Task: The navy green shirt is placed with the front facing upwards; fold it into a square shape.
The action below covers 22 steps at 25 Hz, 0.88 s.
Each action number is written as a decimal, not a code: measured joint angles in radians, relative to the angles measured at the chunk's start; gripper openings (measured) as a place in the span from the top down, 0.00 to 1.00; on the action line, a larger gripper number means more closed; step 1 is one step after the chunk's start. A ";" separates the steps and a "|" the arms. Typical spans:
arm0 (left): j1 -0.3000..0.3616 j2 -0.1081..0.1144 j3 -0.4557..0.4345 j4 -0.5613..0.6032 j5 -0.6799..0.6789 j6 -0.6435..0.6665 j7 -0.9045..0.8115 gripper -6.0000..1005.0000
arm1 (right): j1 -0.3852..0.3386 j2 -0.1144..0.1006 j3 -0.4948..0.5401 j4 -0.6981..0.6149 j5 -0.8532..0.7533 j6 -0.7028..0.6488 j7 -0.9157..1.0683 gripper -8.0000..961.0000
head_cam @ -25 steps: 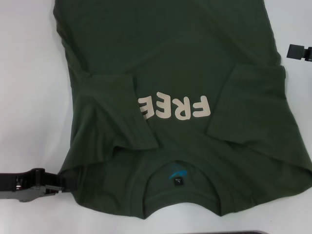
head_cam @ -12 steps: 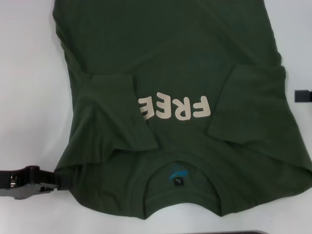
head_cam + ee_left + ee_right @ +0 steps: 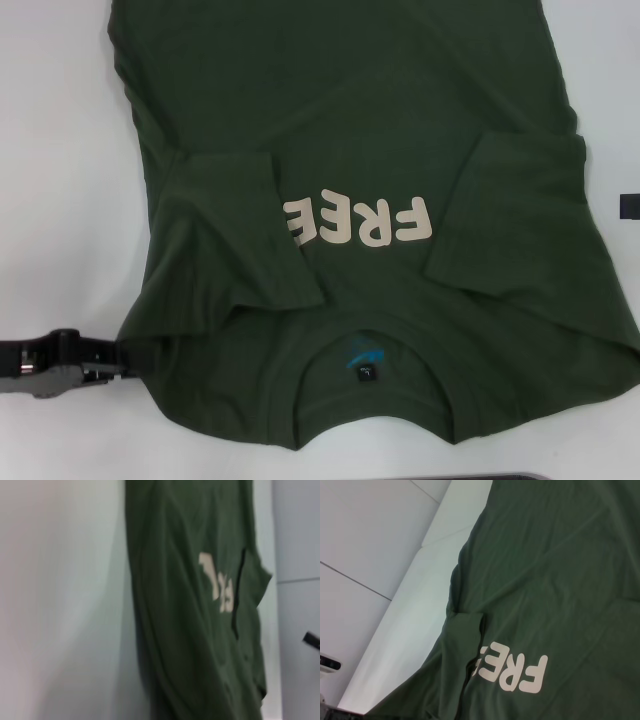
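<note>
the navy green shirt [image 3: 360, 200] lay flat, sleeves folded in. the left gripper [image 3: 112, 368] at eight o'clock pinched its shoulder edge; a thin bite could slip. the right gripper [image 3: 630, 207] sat at three o'clock, fingers unreadable.

matt cotton-like navy green shirt [image 3: 400, 120], smooth white table [image 3: 60, 200]

We see the navy green shirt [image 3: 350, 150] spread front-up across the tabletop [image 3: 60, 200], collar [image 3: 370, 375] toward us and hem running off the far edge of the head view. Both sleeves lie folded inward over the chest, the left sleeve [image 3: 240, 240] covering part of the lettering [image 3: 360, 220] (the right sleeve [image 3: 510, 215] just beside it). The left gripper [image 3: 110, 368] sits at the shirt's near left shoulder edge; the right gripper [image 3: 630, 207] lies well apart at the right border.
</note>
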 joint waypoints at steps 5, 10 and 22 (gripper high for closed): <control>0.000 0.001 -0.082 0.020 -0.001 -0.004 0.030 0.85 | 0.005 0.000 0.005 0.001 0.003 0.001 -0.001 0.08; 0.005 0.006 -0.087 0.022 0.008 -0.008 0.007 0.77 | 0.009 0.000 0.007 0.002 0.005 0.005 -0.004 0.08; 0.022 0.028 -0.082 0.014 0.015 -0.008 -0.001 0.34 | 0.016 -0.001 0.009 0.008 0.005 0.018 -0.006 0.08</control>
